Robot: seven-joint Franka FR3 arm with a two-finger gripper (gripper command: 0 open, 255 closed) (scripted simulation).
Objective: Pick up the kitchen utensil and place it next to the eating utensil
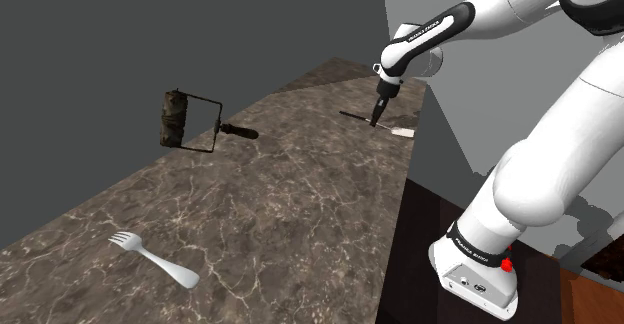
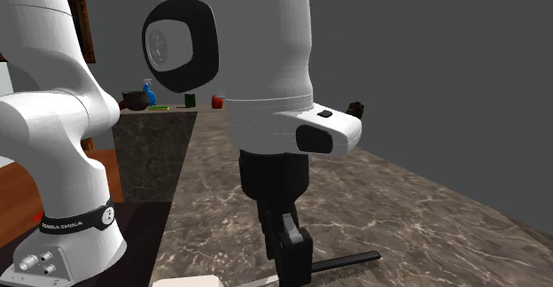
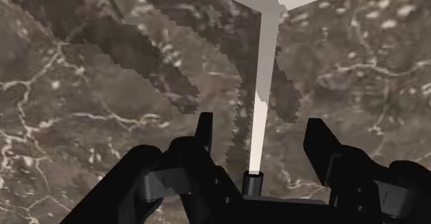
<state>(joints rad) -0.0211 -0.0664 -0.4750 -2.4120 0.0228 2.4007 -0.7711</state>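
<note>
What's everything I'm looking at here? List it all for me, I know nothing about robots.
Counter: one, brown marbled, under everything.
Spatula: one, white blade, dark handle, counter's far end.
Fork: one, pale grey, shoulder view's lower left.
Roller: one, dark, on a wire frame with a black handle, by the counter's left edge in the shoulder view.
Blue bottle: one, on a far counter.
Dark bowl: one, beside the bottle.
Arm: one, white, dark joints.
Gripper: one, black, fingers apart astride the spatula's handle.
</note>
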